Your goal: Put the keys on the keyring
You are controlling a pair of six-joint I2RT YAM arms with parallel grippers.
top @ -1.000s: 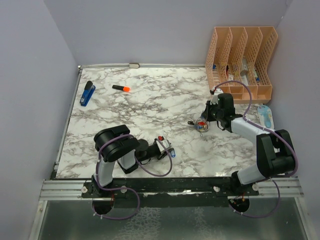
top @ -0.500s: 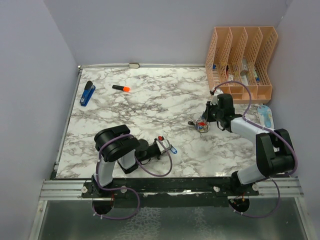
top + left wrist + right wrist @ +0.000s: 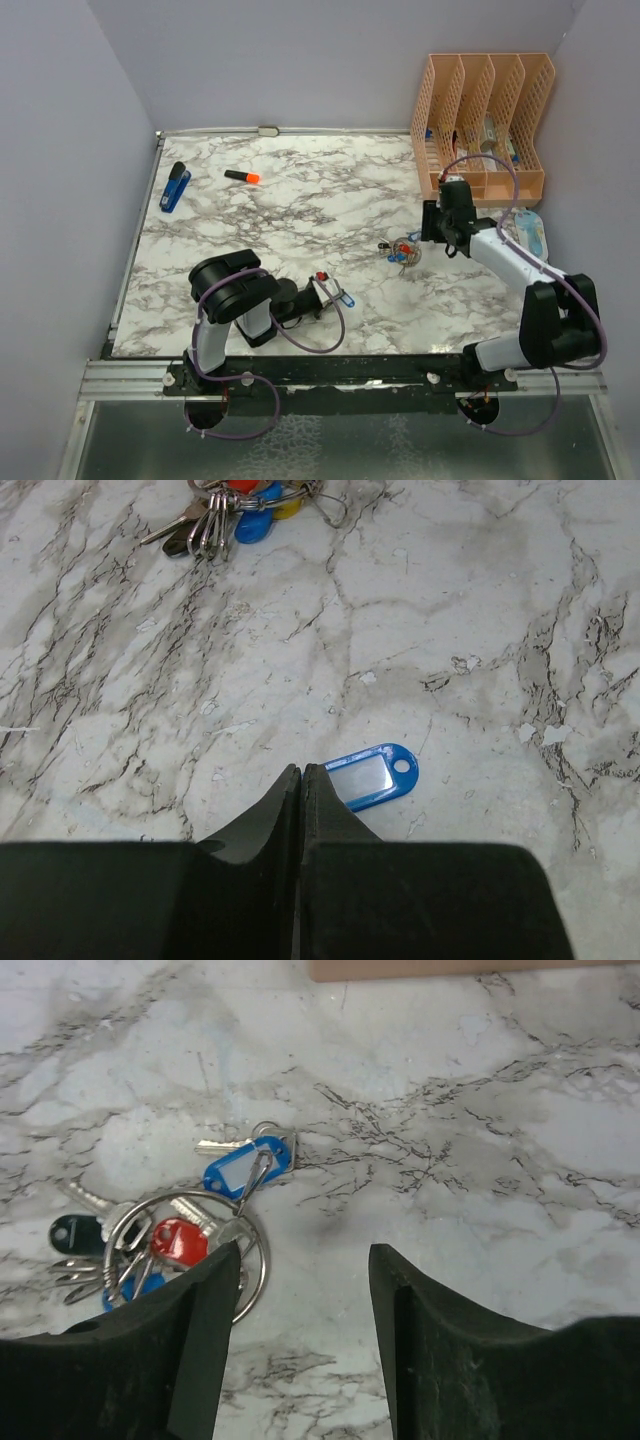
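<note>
Keyring (image 3: 180,1242): lies flat on marble table (image 3: 300,210), right of centre in top view, near R arm and apart from peach file rack (image 3: 480,110). The cluster on it incl. a red tag, a dark tag, blue tags and sev. metal keys. One blue-tagged key (image 3: 245,1170) w/ pale label window is seen touching the far side of the cluster; whether it is threaded on the ring cannot be told.

R gripper (image 3: 305,1255): fingers are held apart, w/ nothing between them but bare table. It is positioned just beside the keyring; in wrist view, part of the ring is hidden behind one finger (image 3: 200,1340).

2nd blue-tagged key (image 3: 370,777): lies flat near front edge of table, left of centre, well apart from keyring. Label window faces up; eyelet end points away from the gripper.

L gripper (image 3: 301,772): fingers are pressed together, no gap seen. The tag sits just beside the tips, its near end hidden behind one finger; whether any part is pinched cannot be told.

Also noted: blue stapler (image 3: 175,187) and orange marker (image 3: 243,177) at far-left of table, well apart from both arms.
</note>
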